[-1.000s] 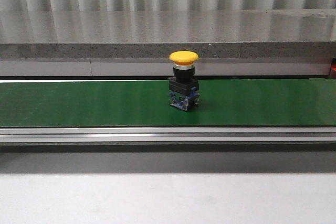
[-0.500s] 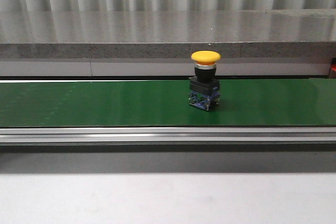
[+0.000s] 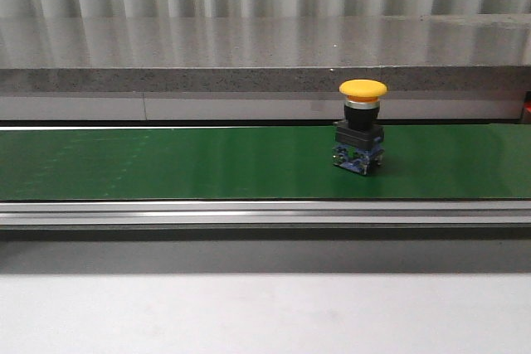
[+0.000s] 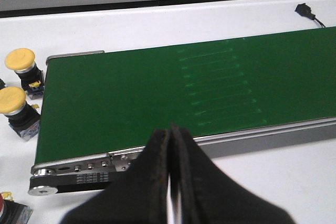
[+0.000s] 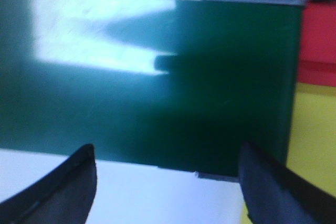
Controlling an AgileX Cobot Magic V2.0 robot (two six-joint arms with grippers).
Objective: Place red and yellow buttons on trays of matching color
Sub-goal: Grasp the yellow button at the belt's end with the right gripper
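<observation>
Yellow button stands upright on the green belt, right of centre in the front view. It has a rigid body, probably plastic, with a broad smooth yellow mushroom cap over a black collar and a blue-and-metal contact block at the base. It looks top-heavy and easy to tip, so I'd pinch the black collar under the cap, not the slick dome. My left gripper is clenched on nothing, over the belt's near end. My right gripper is spread wide over the far end; the red tray and yellow tray seem to sit just past it, view blurry. Two spare yellow buttons wait beside the belt.
</observation>
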